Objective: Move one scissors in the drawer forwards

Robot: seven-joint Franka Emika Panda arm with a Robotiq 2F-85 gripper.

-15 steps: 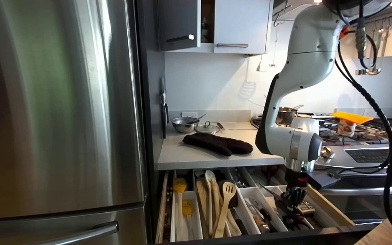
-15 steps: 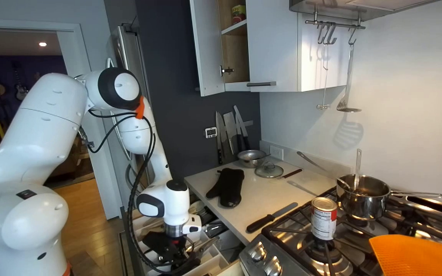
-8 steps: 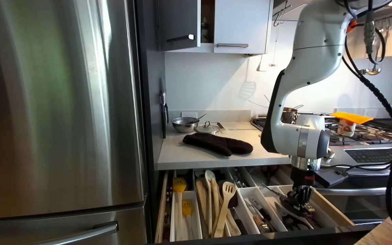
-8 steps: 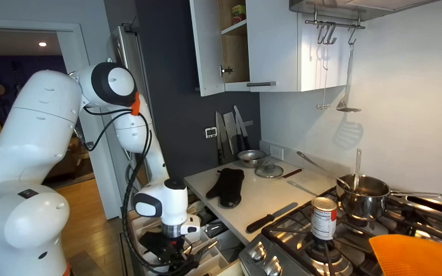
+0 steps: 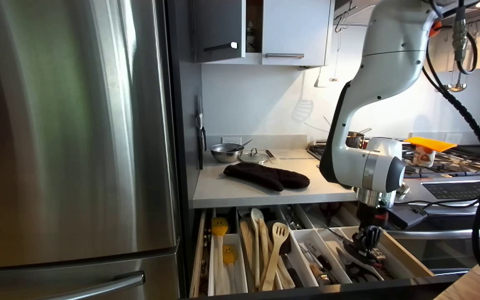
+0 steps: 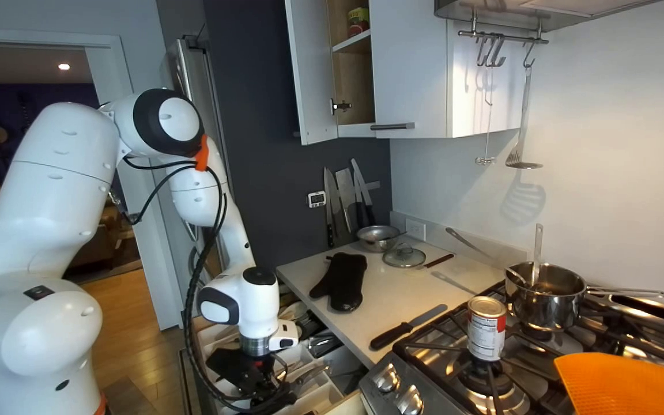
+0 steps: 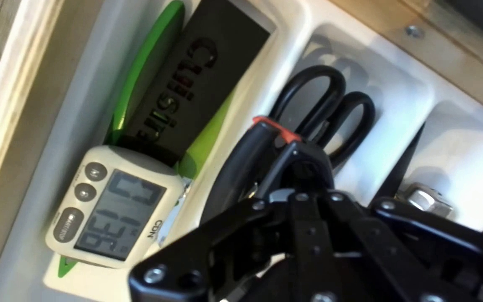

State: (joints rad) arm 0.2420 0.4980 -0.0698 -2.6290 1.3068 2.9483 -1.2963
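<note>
The gripper (image 7: 319,199) is low at the stove-side end of the drawer (image 5: 405,255), which stands pulled out beneath the front edge of the worktop (image 5: 213,189), and we see the red-edged scissors (image 7: 235,170) clamped between its fingers! The blades point back toward that worktop edge, the handles face the drawer's front edge, and in the wrist view they overlap the divider (image 7: 262,86); whether they touch it, we cannot tell.

Just beside the gripper, hugging the drawer's stove-side edge, there's a pale timer (image 7: 115,205), and right by it a dark lettered sheath (image 7: 208,88). Across the divider we pick out black loop handles (image 7: 328,104), nearer the drawer's front edge.

Farther over, wooden spoons (image 5: 279,237) crowd a middle slot, and two yellow smiley spatulas (image 5: 220,227) lie toward the edge farthest from the stove (image 5: 452,189).

Up top, in both exterior views, we have a dark oven mitt (image 5: 261,175) near the worktop's front edge, a steel bowl (image 5: 226,154) in the back corner by the dark wall (image 6: 286,173), and a glass lid (image 5: 254,157) just beside it. And in an exterior view, a black-handled knife (image 6: 398,331) lies near the front corner next to the stove.
</note>
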